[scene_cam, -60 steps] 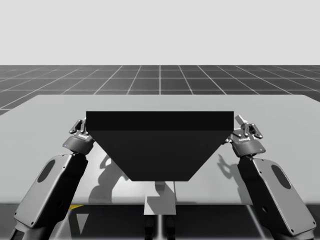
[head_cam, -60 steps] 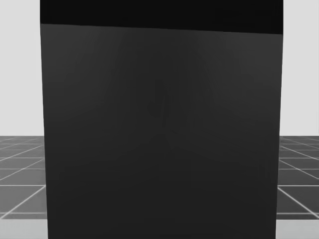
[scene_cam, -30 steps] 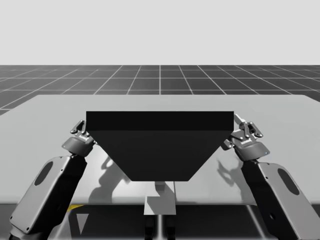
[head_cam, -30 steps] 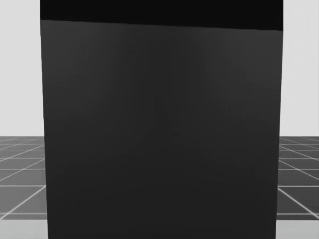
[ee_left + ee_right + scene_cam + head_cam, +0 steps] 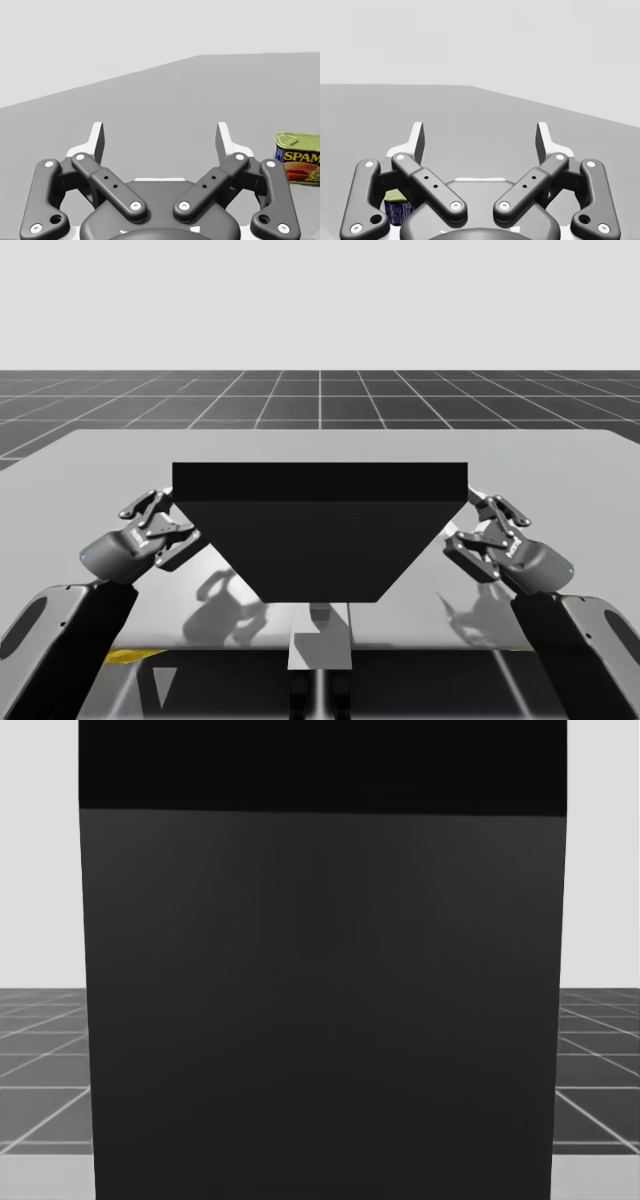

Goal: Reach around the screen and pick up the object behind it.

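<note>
A black screen stands upright on the grey table and blocks most of the head view. My left gripper is at the screen's left edge, open and holding nothing. A yellow-and-blue rectangular can stands on the table ahead of it, off to the side of one finger. My right gripper is at the screen's right edge, also open and holding nothing. Behind its linkage a piece of the blue can with a yellow top shows.
A narrow grey post stands at the table's near edge under the screen. Bare table stretches beyond the screen and to both sides. A dark tiled floor lies past the far edge.
Both arms have swung outward and lower, and the grippers now lie flatter at the screen's edges. My head has turned slightly; the screen's dark top band reaches lower.
</note>
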